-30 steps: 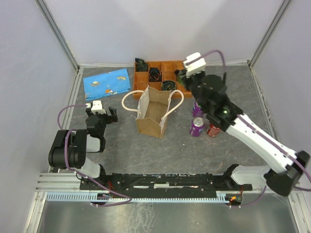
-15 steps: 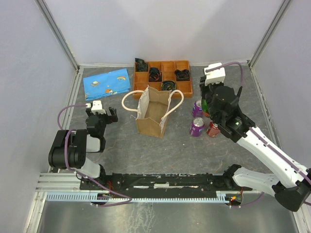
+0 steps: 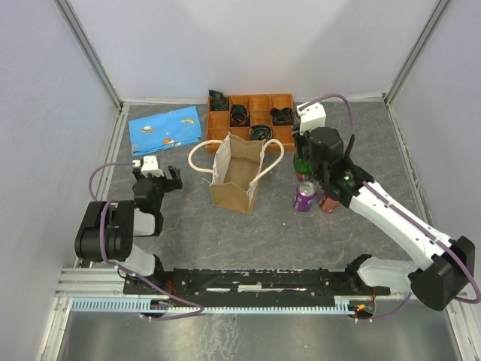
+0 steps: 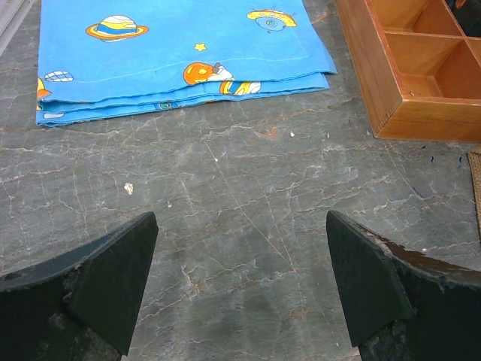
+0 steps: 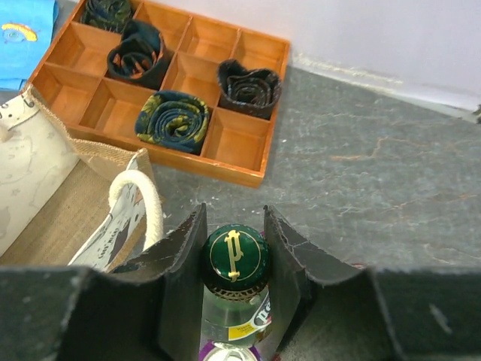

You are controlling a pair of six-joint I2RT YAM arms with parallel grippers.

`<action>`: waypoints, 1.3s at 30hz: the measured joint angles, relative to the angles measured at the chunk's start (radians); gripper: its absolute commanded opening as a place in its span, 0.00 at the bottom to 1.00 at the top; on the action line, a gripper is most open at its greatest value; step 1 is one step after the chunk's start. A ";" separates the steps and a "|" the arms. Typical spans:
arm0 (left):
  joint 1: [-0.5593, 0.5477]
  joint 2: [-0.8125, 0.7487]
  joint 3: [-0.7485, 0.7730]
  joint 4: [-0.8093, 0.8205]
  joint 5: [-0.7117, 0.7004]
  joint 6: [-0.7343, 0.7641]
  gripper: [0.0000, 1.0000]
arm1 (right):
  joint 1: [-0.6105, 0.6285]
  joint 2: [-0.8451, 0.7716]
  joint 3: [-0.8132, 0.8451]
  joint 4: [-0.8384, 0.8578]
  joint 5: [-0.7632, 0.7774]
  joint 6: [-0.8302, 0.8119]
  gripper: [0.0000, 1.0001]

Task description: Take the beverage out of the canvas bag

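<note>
Now bottle [image 5: 235, 257] clamped in right gripper [image 5: 234, 216], just beside canvas bag [image 3: 230, 195].

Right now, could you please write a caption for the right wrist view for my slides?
Right gripper clasps a green-capped bottle beside the canvas bag, with the wooden compartment tray behind.

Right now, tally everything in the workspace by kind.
canvas bag: 1
blue cloth: 1
tray: 1
fabric rolls in tray: 4
green bottle, in right tool: 1
cans: 3, one partly hidden under the bottle
Total: 11
</note>
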 measured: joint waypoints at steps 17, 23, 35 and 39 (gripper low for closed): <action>0.000 0.000 0.000 0.000 0.000 0.000 0.99 | -0.035 0.156 0.004 0.039 -0.154 0.116 0.00; 0.000 0.000 0.000 0.000 0.000 0.000 0.99 | -0.050 0.162 -0.073 0.107 -0.176 0.136 0.00; 0.000 0.000 0.000 0.000 0.000 0.000 0.99 | -0.055 0.217 -0.149 0.193 -0.224 0.143 0.00; 0.000 0.000 0.000 0.000 0.000 0.000 0.99 | -0.055 0.224 -0.158 0.232 -0.236 0.138 0.00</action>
